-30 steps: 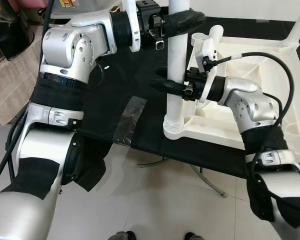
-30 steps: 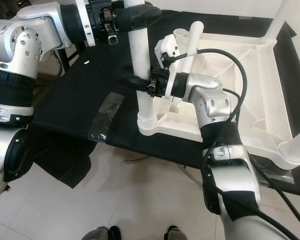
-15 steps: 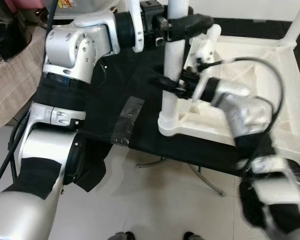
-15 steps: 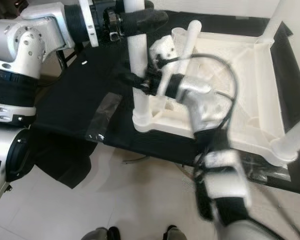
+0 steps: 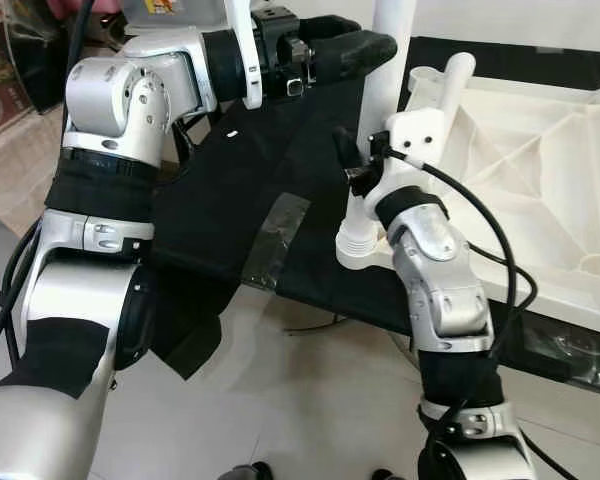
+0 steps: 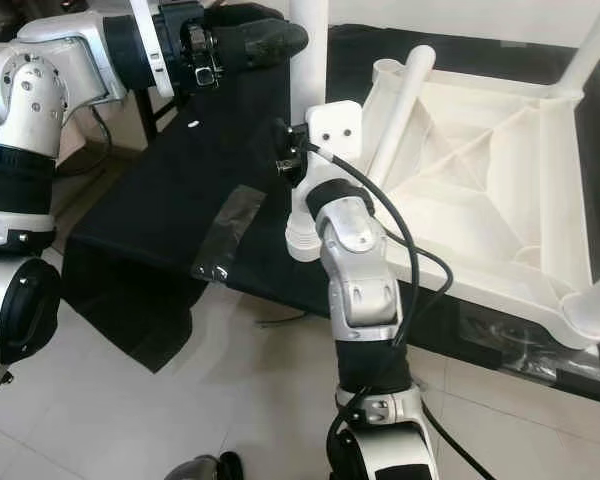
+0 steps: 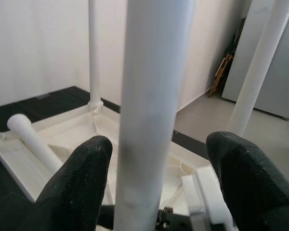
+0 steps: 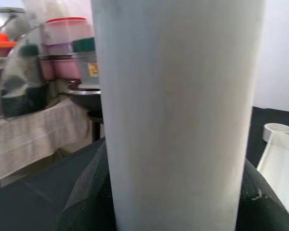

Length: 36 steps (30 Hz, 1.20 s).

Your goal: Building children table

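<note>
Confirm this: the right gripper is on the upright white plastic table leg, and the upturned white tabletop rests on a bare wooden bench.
One thing is wrong: the upturned white tabletop rests on a black cloth-covered surface, not bare wood, as the left eye view shows. The rest stands: the right gripper is on the upright white table leg.

**Both grippers at the upright leg**

A white leg [image 6: 309, 60] stands upright in the corner socket of the upturned tabletop [image 6: 480, 190] on black cloth [image 6: 180, 200]. The left gripper [image 6: 270, 40] reaches toward it high up; the right gripper [image 6: 285, 160] meets it low. A loose leg [image 6: 400, 105] lies tilted across the tabletop.
</note>
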Available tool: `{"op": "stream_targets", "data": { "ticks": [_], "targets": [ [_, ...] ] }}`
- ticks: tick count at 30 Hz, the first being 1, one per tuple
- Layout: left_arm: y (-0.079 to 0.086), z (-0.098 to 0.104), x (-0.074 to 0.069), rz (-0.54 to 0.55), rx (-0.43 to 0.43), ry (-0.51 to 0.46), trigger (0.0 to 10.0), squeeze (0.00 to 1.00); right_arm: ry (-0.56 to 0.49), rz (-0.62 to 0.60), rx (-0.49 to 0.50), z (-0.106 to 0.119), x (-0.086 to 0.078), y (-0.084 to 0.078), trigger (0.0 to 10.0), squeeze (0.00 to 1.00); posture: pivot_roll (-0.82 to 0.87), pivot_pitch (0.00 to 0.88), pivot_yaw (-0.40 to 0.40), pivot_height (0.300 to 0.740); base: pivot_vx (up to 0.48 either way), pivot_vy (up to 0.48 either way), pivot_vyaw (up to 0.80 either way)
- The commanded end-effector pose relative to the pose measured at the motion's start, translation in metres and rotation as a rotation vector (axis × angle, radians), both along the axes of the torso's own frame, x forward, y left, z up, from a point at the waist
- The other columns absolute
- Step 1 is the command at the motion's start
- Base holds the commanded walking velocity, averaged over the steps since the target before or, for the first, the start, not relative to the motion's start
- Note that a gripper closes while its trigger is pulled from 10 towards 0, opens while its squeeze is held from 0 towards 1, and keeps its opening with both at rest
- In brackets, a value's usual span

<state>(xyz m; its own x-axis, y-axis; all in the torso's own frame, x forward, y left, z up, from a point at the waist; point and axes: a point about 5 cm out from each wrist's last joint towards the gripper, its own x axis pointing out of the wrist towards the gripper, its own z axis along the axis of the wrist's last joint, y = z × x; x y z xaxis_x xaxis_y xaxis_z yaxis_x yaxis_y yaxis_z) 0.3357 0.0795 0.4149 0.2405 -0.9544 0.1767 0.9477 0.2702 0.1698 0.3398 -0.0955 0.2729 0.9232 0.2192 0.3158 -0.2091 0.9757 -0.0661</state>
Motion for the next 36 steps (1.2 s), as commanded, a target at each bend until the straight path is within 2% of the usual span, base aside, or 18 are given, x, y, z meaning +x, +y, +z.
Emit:
{"op": "stream_targets", "data": {
  "ticks": [1,4,5,6,7,8,14,18,19,20,23,26,29,30,31,32,33,36],
  "targets": [
    [0.009,-0.004,-0.005,0.000,0.008,-0.007,10.0,0.00,0.149,-0.055,0.021,-0.032,0.002,-0.002,0.0,0.00,-0.02,0.181,0.077,0.740,0.000,0.000,0.00],
    [0.019,-0.011,-0.008,0.006,0.013,0.002,10.0,0.00,0.156,-0.052,0.031,-0.033,-0.002,0.001,0.0,0.00,-0.02,0.181,0.078,0.740,0.000,0.000,0.00],
    [0.027,-0.016,-0.011,0.008,0.006,0.018,10.0,0.00,0.157,-0.031,0.043,-0.032,-0.004,0.004,1.1,0.00,-0.02,0.181,0.078,0.740,0.000,0.000,0.00],
    [0.027,-0.016,-0.011,0.008,0.006,0.018,10.0,0.00,0.157,-0.031,0.043,-0.032,-0.004,0.004,1.1,0.00,-0.02,0.181,0.078,0.740,0.000,0.000,0.00],
    [0.029,-0.017,-0.012,0.008,0.004,0.022,10.0,0.00,0.156,-0.021,0.040,-0.032,-0.004,0.005,9.2,0.00,-0.02,0.181,0.078,0.740,0.000,0.000,0.00],
    [0.036,-0.020,-0.016,-0.003,-0.001,0.026,10.0,0.00,0.151,-0.011,0.039,-0.031,-0.005,0.006,10.0,0.00,-0.02,0.181,0.076,0.740,0.000,0.000,0.00],
    [0.072,-0.037,-0.040,-0.034,-0.031,0.080,10.0,0.00,0.134,0.036,0.029,-0.028,-0.007,0.008,10.0,0.00,-0.02,0.174,0.064,0.740,0.000,0.000,0.00],
    [0.101,-0.070,-0.044,0.170,-0.013,0.139,10.0,0.00,0.084,0.127,0.043,-0.018,-0.009,0.007,10.0,0.00,-0.02,0.178,0.058,0.740,0.000,0.000,0.00],
    [0.101,-0.070,-0.044,0.170,-0.013,0.139,10.0,0.00,0.084,0.127,0.043,-0.018,-0.009,0.007,10.0,0.00,-0.02,0.178,0.058,0.740,0.000,0.000,0.00],
    [0.111,-0.100,-0.042,0.316,0.024,0.186,10.0,0.00,0.045,0.213,0.038,-0.011,-0.010,0.003,10.0,1.00,-0.02,0.181,0.055,0.740,0.000,0.000,0.00],
    [0.115,-0.122,-0.045,0.386,0.032,0.226,10.0,0.00,0.032,0.231,0.038,-0.006,-0.010,-0.003,10.0,1.00,-0.02,0.186,0.048,0.740,0.000,0.000,0.00],
    [0.114,-0.167,-0.060,0.505,0.053,0.263,10.0,0.00,0.009,0.329,0.016,0.007,-0.007,-0.017,10.0,1.00,-0.01,0.205,0.034,0.740,0.000,0.000,0.00],
    [0.111,-0.182,-0.067,0.626,0.019,0.255,10.0,0.00,0.020,0.428,-0.003,0.012,-0.005,-0.025,10.0,1.00,-0.01,0.215,0.029,0.740,0.000,0.000,0.00],
    [0.105,-0.190,-0.074,0.679,0.002,0.245,10.0,0.00,0.026,0.463,-0.042,0.013,-0.001,-0.032,10.0,0.34,0.00,0.224,0.023,0.740,0.000,0.000,0.00],
    [0.105,-0.190,-0.074,0.679,0.002,0.245,10.0,0.00,0.026,0.463,-0.042,0.013,-0.001,-0.032,10.0,0.34,0.00,0.224,0.023,0.740,0.000,0.000,0.00],
    [0.100,-0.198,-0.080,0.716,-0.004,0.245,10.0,0.00,0.043,0.508,-0.074,0.013,0.001,-0.037,10.0,0.11,0.00,0.231,0.021,0.740,0.000,0.000,0.00],
    [0.095,-0.205,-0.088,0.737,-0.003,0.256,10.0,0.00,0.045,0.554,-0.100,0.015,0.003,-0.041,10.0,0.00,0.01,0.236,0.017,0.740,0.000,0.000,0.00],
    [0.089,-0.216,-0.099,0.755,0.025,0.270,10.0,0.00,0.054,0.578,-0.128,0.017,0.009,-0.047,10.0,0.00,0.01,0.246,0.016,0.740,0.000,0.000,0.00]
  ]
}}
